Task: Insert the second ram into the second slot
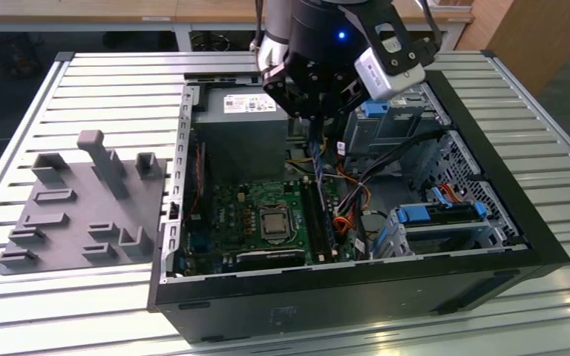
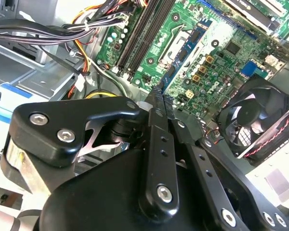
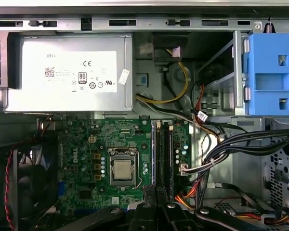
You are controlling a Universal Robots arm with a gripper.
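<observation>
On the exterior view's left, I saw the grey fixture block (image 1: 77,200) lying on the slatted table (image 1: 116,81), just beside the open computer case (image 1: 364,293). Inside the case, the power supply (image 1: 240,126) sat at the far end, with the green motherboard (image 1: 231,215) nearer the camera and its processor socket (image 1: 272,220) at the middle. Just right of the socket ran the long memory slots (image 1: 317,215), which also showed in both wrist views (image 2: 139,33) (image 3: 164,154).

The gripper (image 1: 312,122) hung above the case, over the far end of those slots and clear of the board. Its jaws were pinched together on the second ram (image 1: 313,148), a thin blue strip seen edge-on beneath them and not touching any slot. In both wrist views the gripper (image 2: 157,96) (image 3: 156,192) had its black fingers (image 2: 156,144) drawn to a narrow tip in line with the slots. A black fan (image 2: 250,120) sat on the far side of the socket from the slots.

Further right, a bundle of cables (image 1: 359,196) crossed toward the drive cage, where blue latches (image 1: 429,213) stood.
</observation>
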